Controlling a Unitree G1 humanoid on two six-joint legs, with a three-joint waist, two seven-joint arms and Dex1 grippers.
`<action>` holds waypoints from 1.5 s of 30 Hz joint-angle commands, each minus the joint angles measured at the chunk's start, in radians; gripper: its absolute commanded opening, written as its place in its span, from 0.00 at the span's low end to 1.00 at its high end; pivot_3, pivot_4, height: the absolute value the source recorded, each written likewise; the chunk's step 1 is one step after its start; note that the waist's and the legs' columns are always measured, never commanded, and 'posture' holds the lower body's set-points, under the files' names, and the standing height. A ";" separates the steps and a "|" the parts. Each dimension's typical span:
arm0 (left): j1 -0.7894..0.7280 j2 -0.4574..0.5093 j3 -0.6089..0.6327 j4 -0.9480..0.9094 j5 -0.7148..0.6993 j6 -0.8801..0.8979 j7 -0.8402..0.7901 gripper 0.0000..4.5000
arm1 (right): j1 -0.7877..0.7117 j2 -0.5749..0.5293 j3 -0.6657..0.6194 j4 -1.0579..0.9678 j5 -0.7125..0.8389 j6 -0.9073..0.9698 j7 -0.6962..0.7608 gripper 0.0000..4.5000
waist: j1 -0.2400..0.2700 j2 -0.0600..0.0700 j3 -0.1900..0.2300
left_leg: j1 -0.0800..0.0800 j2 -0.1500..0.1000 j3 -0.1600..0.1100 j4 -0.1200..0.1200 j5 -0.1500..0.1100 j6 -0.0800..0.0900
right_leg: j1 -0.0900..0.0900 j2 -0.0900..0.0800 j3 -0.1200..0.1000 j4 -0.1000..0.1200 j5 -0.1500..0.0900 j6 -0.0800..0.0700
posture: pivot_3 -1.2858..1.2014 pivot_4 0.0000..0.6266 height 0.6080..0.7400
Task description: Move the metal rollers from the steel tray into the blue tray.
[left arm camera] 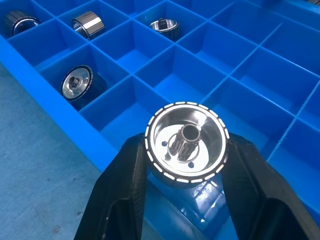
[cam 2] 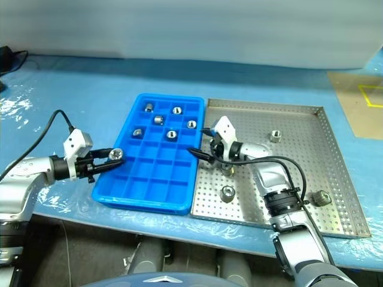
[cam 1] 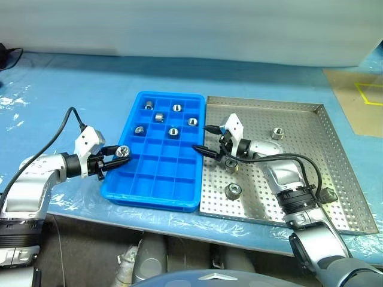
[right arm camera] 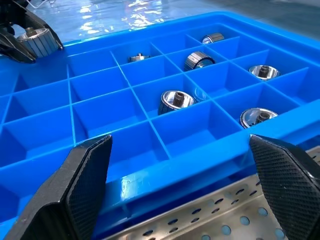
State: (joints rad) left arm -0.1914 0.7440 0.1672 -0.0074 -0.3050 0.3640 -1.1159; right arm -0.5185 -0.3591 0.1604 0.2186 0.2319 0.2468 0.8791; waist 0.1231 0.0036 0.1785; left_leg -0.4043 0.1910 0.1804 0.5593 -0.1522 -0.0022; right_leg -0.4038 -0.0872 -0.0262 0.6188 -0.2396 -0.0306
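Observation:
The blue tray lies left of the steel tray, rims touching. Several metal rollers rest in the blue tray's far compartments. More rollers stand on the steel tray's perforated floor, one at the back and one near the front. My left gripper is shut on a roller, held just over the blue tray's left rim above an empty compartment. Over the seam between the trays my right gripper stands open, pointing at the blue tray, with nothing between its fingers.
A pale blue sheet covers the table. A brown board with yellow tape lies at the far right. A black cable sits at the far left edge. The table's front edge runs just below both trays.

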 commanded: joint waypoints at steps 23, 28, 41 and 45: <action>-0.577 -0.335 -0.310 0.463 0.102 -0.229 -0.012 0.88 | 0.163 -0.070 -0.155 -0.248 0.023 0.069 -0.151 1.00 | -0.032 0.000 -0.002 | -0.002 -0.001 0.000 0.003 0.002 -0.003 | 0.000 0.001 0.001 0.001 0.000 0.000 | 0.46 0.24 1.00; -0.658 -0.423 -0.375 0.670 0.154 -0.350 -0.104 0.88 | 0.278 -0.125 -0.256 -0.402 0.055 0.141 -0.207 1.00 | -0.062 0.000 -0.002 | -0.004 -0.001 0.000 0.004 0.002 0.003 | -0.001 0.001 0.001 0.001 0.000 0.001 | 0.41 0.24 1.00; -0.831 -0.621 -0.441 1.002 0.237 -0.500 -0.360 0.88 | 0.769 -0.198 -0.408 -0.953 0.216 0.380 -0.275 1.00 | -0.132 0.001 -0.002 | 0.000 -0.003 0.002 0.005 -0.006 0.012 | 0.010 0.000 0.001 -0.013 0.001 0.002 | 0.28 0.24 1.00; -0.858 -0.637 -0.440 1.060 0.274 -0.541 -0.379 0.88 | 0.803 -0.177 -0.391 -0.997 0.222 0.389 -0.322 1.00 | -0.135 0.001 -0.002 | 0.000 -0.007 0.002 0.010 -0.010 0.018 | 0.015 -0.004 0.002 -0.016 0.000 0.002 | 0.27 0.24 1.00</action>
State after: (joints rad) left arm -1.0238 0.1511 -0.2547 1.0482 -0.0361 -0.1525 -1.4703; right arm 0.2803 -0.5425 -0.2203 -0.7201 0.4335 0.6351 0.5770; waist -0.0114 0.0043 0.1761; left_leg -0.4047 0.1828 0.1825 0.5703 -0.1635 0.0173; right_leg -0.3886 -0.0929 -0.0243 0.6027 -0.2393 -0.0285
